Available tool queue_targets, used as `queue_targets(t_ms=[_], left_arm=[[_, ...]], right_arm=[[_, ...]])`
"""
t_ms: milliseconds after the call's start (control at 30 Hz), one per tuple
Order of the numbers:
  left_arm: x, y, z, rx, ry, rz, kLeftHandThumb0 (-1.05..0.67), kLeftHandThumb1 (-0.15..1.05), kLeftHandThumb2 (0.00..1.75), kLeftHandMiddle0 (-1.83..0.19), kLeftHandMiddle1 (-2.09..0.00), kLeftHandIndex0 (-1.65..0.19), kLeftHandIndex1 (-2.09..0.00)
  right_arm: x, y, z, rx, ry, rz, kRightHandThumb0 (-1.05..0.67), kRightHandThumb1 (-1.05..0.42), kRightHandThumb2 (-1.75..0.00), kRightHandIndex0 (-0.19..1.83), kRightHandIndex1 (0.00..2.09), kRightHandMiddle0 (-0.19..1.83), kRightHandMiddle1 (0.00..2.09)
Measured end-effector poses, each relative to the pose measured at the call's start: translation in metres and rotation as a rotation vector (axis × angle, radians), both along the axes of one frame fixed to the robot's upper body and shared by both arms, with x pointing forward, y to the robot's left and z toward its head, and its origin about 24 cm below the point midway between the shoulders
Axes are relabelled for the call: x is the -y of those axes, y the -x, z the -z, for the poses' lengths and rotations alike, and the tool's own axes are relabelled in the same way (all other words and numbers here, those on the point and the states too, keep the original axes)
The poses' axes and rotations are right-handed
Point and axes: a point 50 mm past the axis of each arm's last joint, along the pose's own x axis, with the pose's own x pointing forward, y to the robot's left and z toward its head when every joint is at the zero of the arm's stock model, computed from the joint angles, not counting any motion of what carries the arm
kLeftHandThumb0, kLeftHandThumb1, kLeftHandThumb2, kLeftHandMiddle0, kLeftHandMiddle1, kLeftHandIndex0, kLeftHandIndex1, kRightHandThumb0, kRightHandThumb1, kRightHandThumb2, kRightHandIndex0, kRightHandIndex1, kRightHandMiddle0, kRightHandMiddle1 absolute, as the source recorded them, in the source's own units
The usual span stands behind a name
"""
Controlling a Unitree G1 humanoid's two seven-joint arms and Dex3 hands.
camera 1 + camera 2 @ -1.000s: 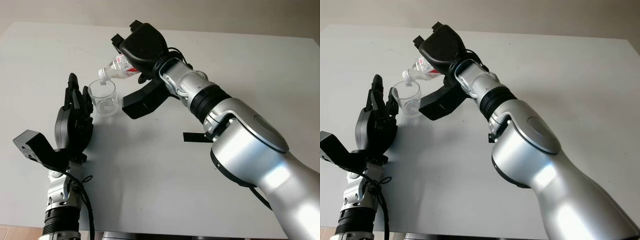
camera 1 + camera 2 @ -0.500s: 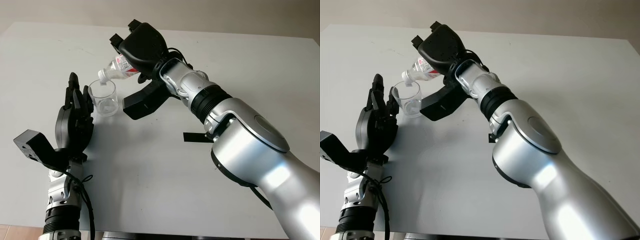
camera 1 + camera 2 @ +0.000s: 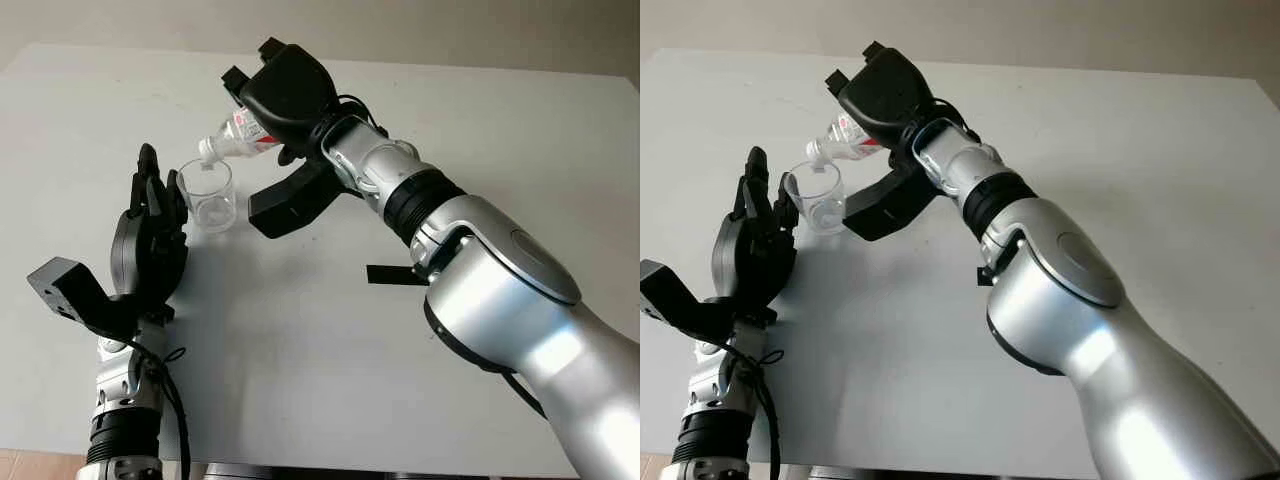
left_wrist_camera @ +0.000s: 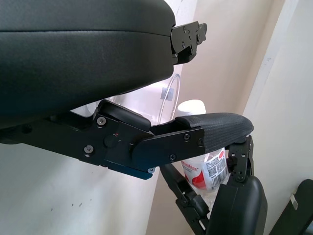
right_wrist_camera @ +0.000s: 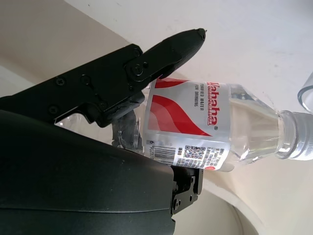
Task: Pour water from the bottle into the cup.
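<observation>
- Above the bench (image 3: pixel 520 130), the bottle (image 3: pixel 240 135) is grasped by the right hand (image 3: pixel 285 95), its long axis tilted, capped neck low over the cup (image 3: pixel 207 195) rim.
- Just beside the cup, the left hand (image 3: pixel 150 235) is held open, grasping nothing.

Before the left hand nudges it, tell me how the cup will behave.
The cup looks clear and thin-walled, so probably light and easy to slide. It stands upright beside the open left hand, with the bottle tilted above; a push near the rim may tip it.
</observation>
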Motion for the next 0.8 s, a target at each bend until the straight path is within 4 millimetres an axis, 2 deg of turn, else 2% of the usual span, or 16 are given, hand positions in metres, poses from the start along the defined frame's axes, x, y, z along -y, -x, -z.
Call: queue_targets(t_ms=[133, 400, 567, 633, 667, 800], left_arm=[[0.000, 0.000, 0.000, 0.000, 0.001, -0.001, -0.80, 1.05, 0.61, 0.18, -0.04, 0.19, 0.00], [-0.001, -0.001, 0.000, -0.002, -0.001, 0.001, -0.81, 1.05, 0.60, 0.19, -0.03, 0.19, 0.00], [-0.003, -0.002, -0.001, -0.003, -0.009, 0.001, -0.81, 1.05, 0.60, 0.19, -0.03, 0.19, 0.00], [-0.003, -0.002, -0.001, -0.004, -0.012, 0.001, -0.81, 1.05, 0.61, 0.19, -0.02, 0.19, 0.00], [-0.003, -0.002, -0.001, -0.004, -0.013, 0.001, -0.81, 1.05, 0.61, 0.19, -0.02, 0.19, 0.00], [-0.004, -0.002, -0.001, -0.006, -0.016, 0.003, -0.81, 1.05, 0.60, 0.19, -0.03, 0.19, 0.00]], right_arm=[[0.002, 0.001, -0.003, 0.023, -0.041, -0.037, -0.39, -0.97, -0.05, 0.77, 2.09, 0.28, 1.67], [0.003, 0.002, -0.005, 0.035, -0.087, -0.068, -0.39, -1.00, -0.06, 0.97, 2.09, 0.26, 1.83], [0.005, 0.002, -0.006, 0.026, -0.127, -0.074, -0.38, -1.02, -0.06, 0.98, 2.09, 0.25, 1.94], [0.006, 0.001, -0.007, 0.013, -0.159, -0.069, -0.38, -1.04, -0.08, 0.88, 2.09, 0.17, 1.92], [0.007, 0.001, -0.007, -0.005, -0.185, -0.062, -0.38, -1.04, -0.10, 0.84, 2.09, 0.16, 1.97], [0.011, -0.001, -0.007, -0.055, -0.284, -0.048, -0.37, -1.02, -0.06, 0.88, 2.09, 0.19, 1.88]])
